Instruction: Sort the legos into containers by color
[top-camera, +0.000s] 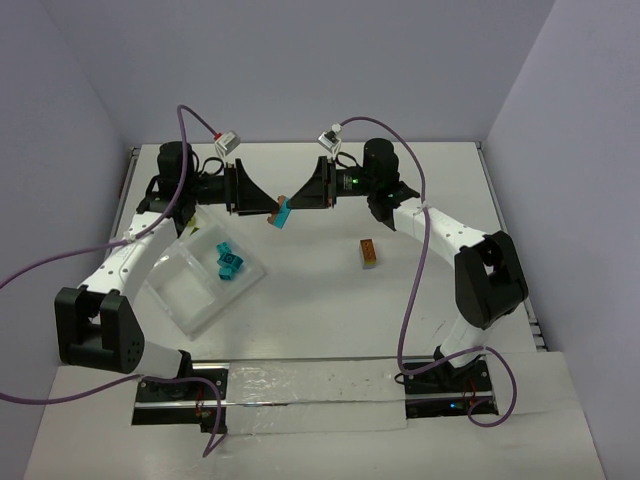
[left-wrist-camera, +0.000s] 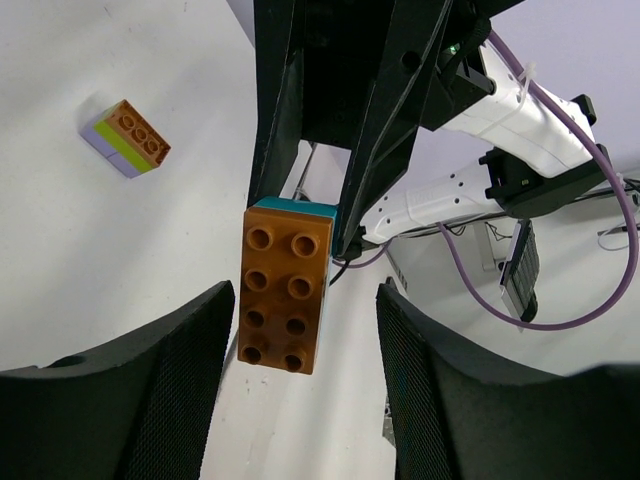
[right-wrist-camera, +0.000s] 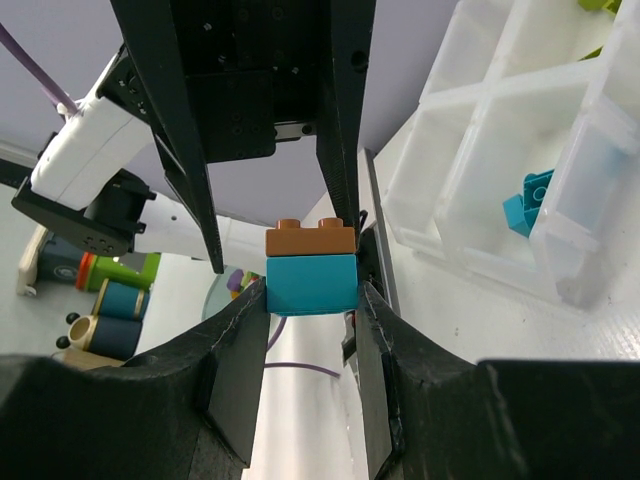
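While aloft, stack (right-wrist-camera: 311, 270) before left tool (left-wrist-camera: 300, 305)

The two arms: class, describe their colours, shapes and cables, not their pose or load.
Both the left arm and right arm have white link shells, blocky black joints and a looping purple cable. The left tool and right tool are black, with two tapered, mesh-textured fingers.

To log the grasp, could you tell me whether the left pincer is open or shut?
Open: the left pincer flanks the orange brick, gaps on both sides.
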